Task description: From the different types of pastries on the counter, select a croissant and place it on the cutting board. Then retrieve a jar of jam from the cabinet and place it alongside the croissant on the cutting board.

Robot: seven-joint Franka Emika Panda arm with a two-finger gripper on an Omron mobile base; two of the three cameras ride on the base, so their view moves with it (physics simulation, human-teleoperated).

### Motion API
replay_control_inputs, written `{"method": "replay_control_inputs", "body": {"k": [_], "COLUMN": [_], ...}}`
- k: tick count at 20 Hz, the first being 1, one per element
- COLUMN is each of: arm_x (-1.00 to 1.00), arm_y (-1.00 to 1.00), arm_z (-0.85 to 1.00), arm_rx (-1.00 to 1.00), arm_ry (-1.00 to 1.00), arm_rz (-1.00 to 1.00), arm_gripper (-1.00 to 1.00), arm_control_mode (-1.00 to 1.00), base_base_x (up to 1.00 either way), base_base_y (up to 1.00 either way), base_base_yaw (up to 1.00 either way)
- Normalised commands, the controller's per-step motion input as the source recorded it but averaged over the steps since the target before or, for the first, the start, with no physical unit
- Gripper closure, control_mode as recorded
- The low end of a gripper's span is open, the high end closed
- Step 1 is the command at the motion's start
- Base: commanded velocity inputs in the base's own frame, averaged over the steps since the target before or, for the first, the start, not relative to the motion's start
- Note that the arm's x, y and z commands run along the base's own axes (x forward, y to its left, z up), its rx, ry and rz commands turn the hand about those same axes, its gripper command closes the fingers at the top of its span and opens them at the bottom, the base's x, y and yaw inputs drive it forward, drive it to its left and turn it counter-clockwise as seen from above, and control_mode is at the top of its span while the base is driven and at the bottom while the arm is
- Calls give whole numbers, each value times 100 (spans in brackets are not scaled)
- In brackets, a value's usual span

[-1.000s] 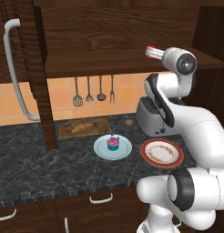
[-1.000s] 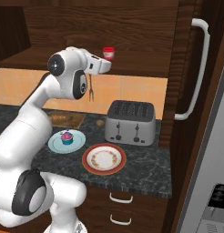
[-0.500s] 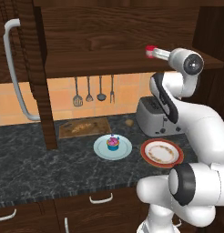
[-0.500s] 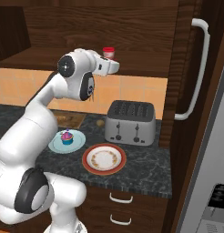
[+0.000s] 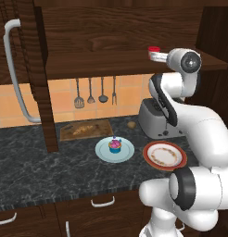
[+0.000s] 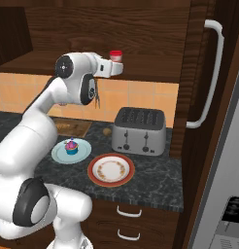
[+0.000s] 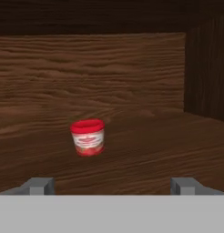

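The jar of jam (image 7: 88, 137), red with a pale band, stands upright on the plank shelf of the cabinet (image 5: 102, 65). My gripper (image 7: 112, 186) is open at shelf height, a short way in front of the jar, which sits left of the midline between the fingertips (image 7: 38, 185). From the base, the jar (image 5: 154, 49) (image 6: 115, 55) peeks over my hand (image 5: 153, 57) (image 6: 120, 68). The croissant (image 5: 81, 130) lies on the cutting board (image 5: 102, 126) (image 6: 73, 127) on the counter (image 5: 32, 166). A pink cupcake (image 5: 115, 146) (image 6: 71, 146) and a brown lump (image 5: 131, 124) sit nearby.
A toaster (image 5: 155, 118) (image 6: 139, 131) stands below the shelf, with a red-rimmed plate (image 5: 164, 155) (image 6: 110, 169) in front of it. The cupcake rests on a pale blue plate (image 5: 103, 152). Utensils (image 5: 90, 92) hang on the tiled wall. An open cabinet door with a long handle (image 5: 16, 74) hangs at left.
My wrist has shifted a little in front of the shelf, and the hand stays level with the jar. The jar has not moved and the jaws remain open.
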Motion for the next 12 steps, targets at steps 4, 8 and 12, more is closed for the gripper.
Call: {"method": "replay_control_inputs", "body": {"k": [4,8,12], "arm_x": [5,26,45], "arm_y": [26,3,5], "arm_z": [38,-9,-4], "arm_rx": [-25,-1,0], "arm_ry": [26,3,1], "arm_rz": [0,0,1], "arm_gripper": [-100,-100,-100], "arm_control_mode": [-100,-100,-100], "base_base_x": [0,0,0], "base_base_y": [0,0,0], "base_base_yaw": [0,0,0]}}
